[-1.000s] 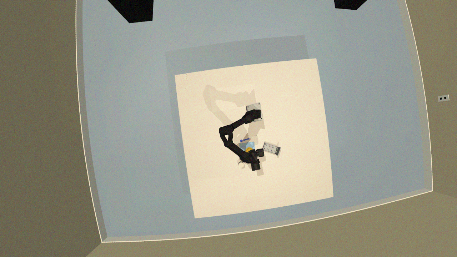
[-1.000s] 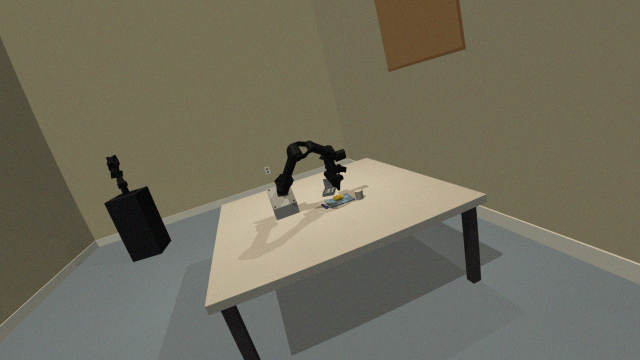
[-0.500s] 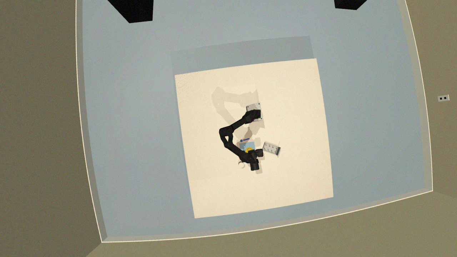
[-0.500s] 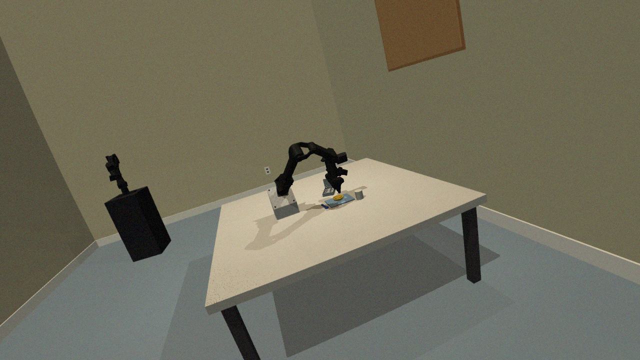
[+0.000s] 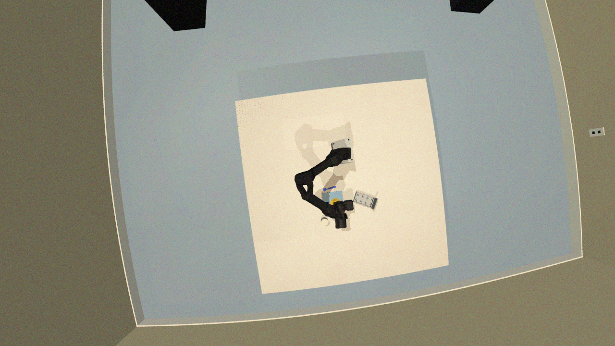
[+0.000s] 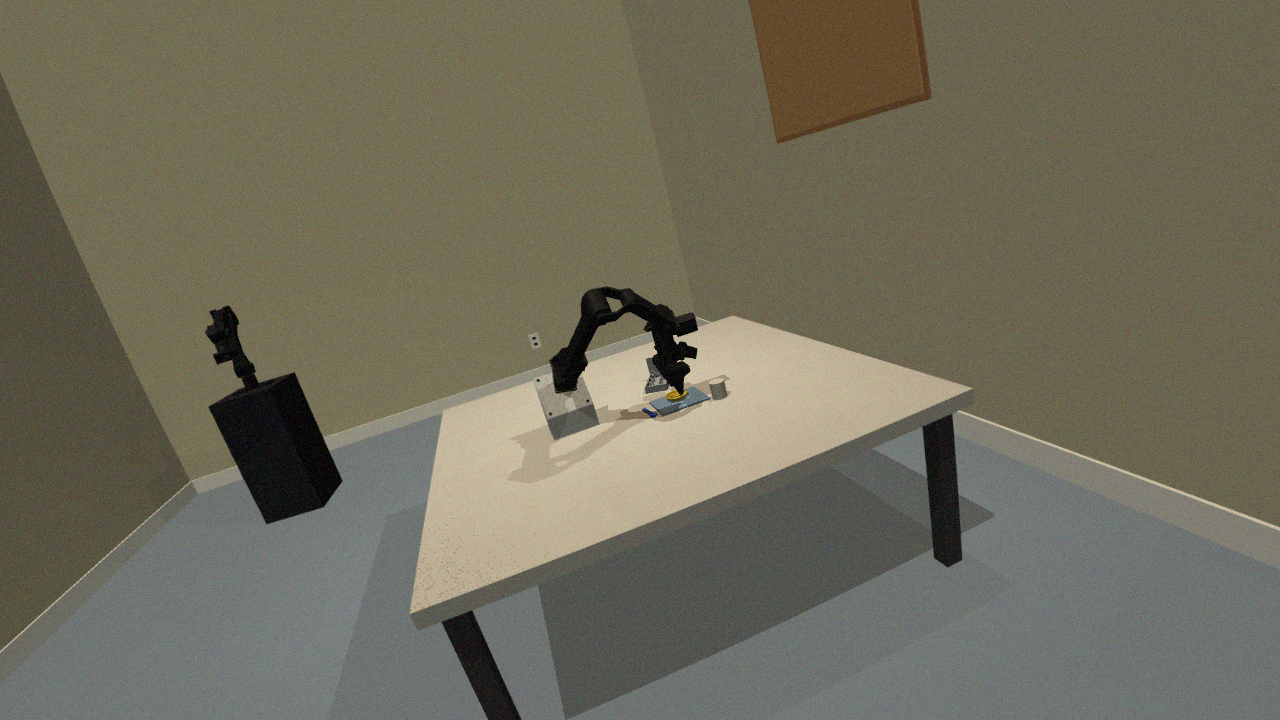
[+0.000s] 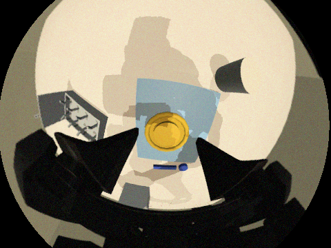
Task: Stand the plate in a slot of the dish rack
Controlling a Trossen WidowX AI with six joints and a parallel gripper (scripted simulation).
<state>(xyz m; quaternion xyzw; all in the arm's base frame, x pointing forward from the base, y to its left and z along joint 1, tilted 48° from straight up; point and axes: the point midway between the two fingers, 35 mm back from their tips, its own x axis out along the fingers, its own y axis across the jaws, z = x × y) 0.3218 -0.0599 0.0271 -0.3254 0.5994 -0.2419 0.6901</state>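
Observation:
The yellow round plate (image 5: 334,201) (image 6: 670,396) (image 7: 167,134) lies flat on a light blue board (image 5: 338,194) (image 6: 662,405) (image 7: 155,90). My gripper (image 6: 677,390) (image 7: 168,136) is open and points down over the plate; in the wrist view the plate shows between the two fingertips, and nothing is held. How much height is left between the tips and the plate is hard to tell. The dish rack (image 5: 364,199) (image 6: 656,387) (image 7: 82,118) is grey, with short rails and a raised end panel. It stands on the left in the wrist view and holds no plate.
A grey cup (image 5: 325,221) (image 6: 718,389) (image 7: 229,76) stands beyond the board's far right corner in the wrist view. A thin blue utensil (image 5: 331,188) (image 6: 648,412) (image 7: 165,167) lies beside the board's near edge. The arm's base box (image 5: 340,143) (image 6: 574,428) (image 7: 135,195) is farther back.

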